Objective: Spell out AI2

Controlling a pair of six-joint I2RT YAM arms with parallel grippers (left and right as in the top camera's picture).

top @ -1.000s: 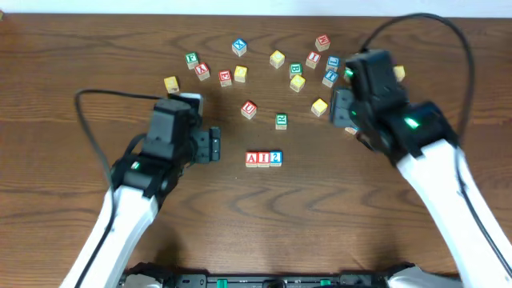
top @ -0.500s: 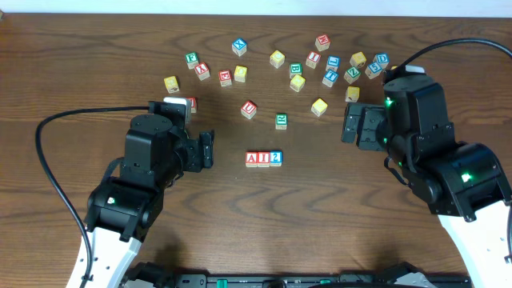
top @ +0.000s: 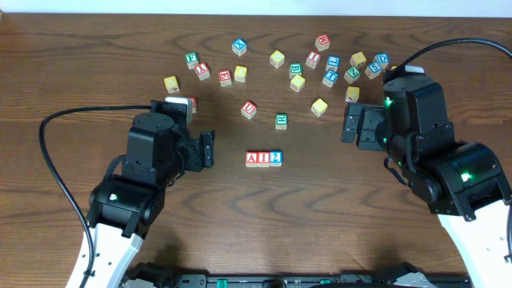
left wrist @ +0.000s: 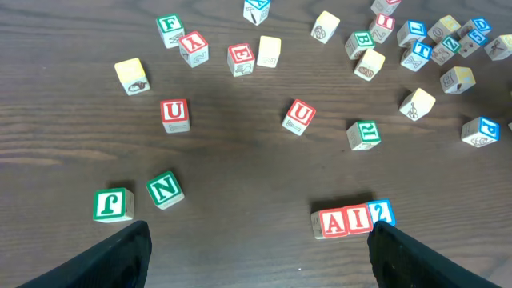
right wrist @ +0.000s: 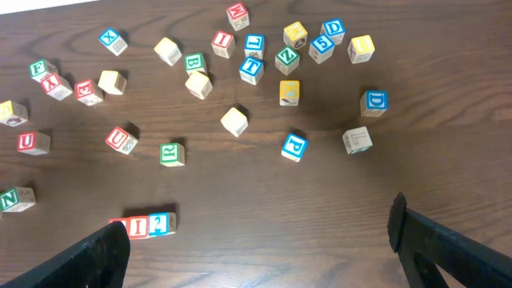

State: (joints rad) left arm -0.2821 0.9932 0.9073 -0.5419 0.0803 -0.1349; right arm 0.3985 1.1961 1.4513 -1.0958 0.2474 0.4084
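Note:
Three letter blocks stand in a touching row at the table's middle: a red A block (top: 252, 158), a red I block (top: 263, 158) and a blue 2 block (top: 275, 158). The row also shows in the left wrist view, A (left wrist: 334, 222), I (left wrist: 358, 218), 2 (left wrist: 382, 213), and in the right wrist view (right wrist: 161, 223). My left gripper (top: 208, 150) is open and empty, left of the row. My right gripper (top: 349, 126) is open and empty, up and right of the row.
Several loose letter blocks lie scattered across the far half of the table, among them a red U (top: 249, 109), a green block (top: 281, 121) and a yellow block (top: 319, 106). Green J (left wrist: 111, 204) and N (left wrist: 164, 190) blocks lie under the left arm.
From one second ago the right arm drew back toward the near side and outward from the row, while the left arm only rose a little. In the last half second they barely moved. The blocks stayed put.

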